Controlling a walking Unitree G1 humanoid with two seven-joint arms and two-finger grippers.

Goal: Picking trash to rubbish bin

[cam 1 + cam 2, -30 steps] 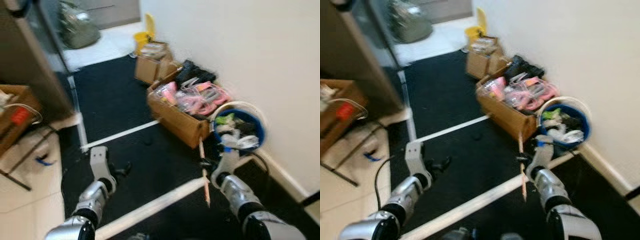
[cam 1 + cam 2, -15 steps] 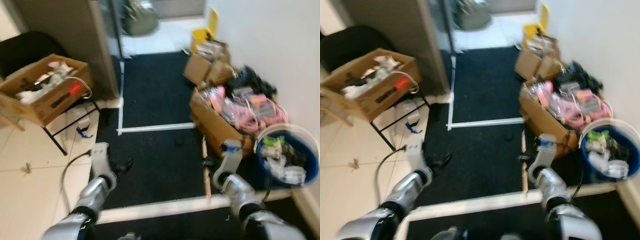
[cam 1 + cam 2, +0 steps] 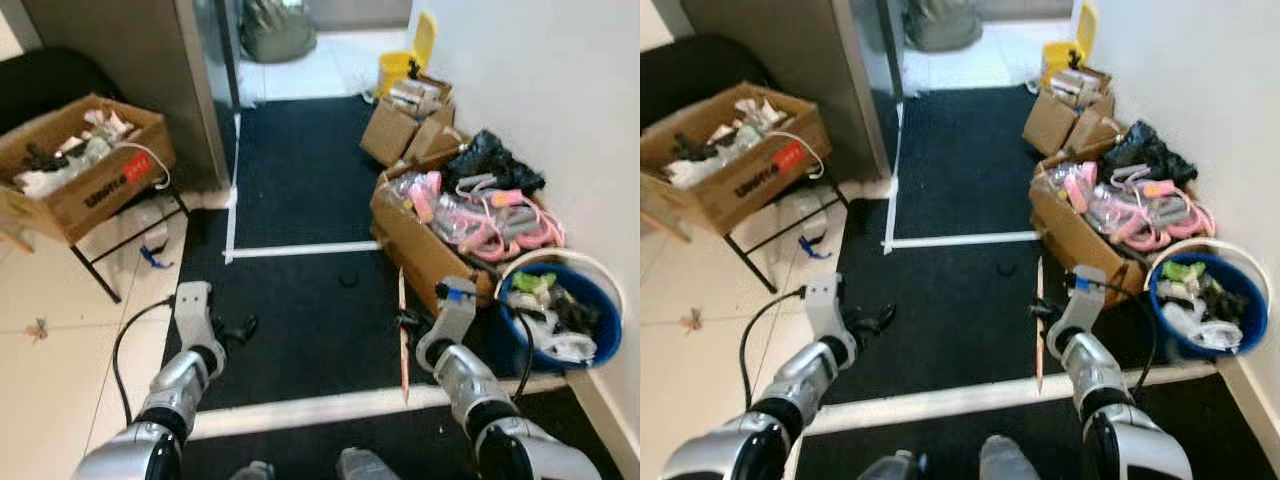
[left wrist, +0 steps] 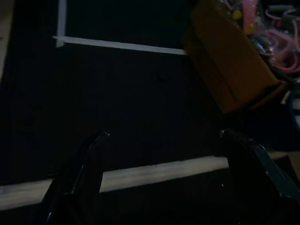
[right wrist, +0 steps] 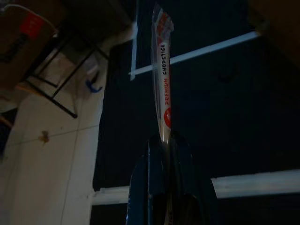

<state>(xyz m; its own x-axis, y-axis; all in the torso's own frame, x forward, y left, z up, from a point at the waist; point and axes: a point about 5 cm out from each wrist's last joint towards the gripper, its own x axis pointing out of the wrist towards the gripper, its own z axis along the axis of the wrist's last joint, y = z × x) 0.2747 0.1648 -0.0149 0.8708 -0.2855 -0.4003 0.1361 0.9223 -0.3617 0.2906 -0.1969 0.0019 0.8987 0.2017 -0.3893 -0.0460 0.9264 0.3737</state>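
— Where's the trash?
— The right end effector (image 5: 164, 140) is clamped on a long paper-sleeved chopstick packet (image 3: 402, 335), near the round blue bin (image 3: 606, 345); its lower end is dim.
— The left end effector (image 4: 164, 140)?
— Released — fingers apart, dark.

The head camera swings left and steadies, so the blue rubbish bin (image 3: 556, 320) now sits at the right edge, and the cardboard box on the black chair (image 3: 75, 170) comes into sight. Both arms keep their low pose, the right gripper (image 3: 404, 322) still clamped on the chopsticks packet (image 3: 402, 335).
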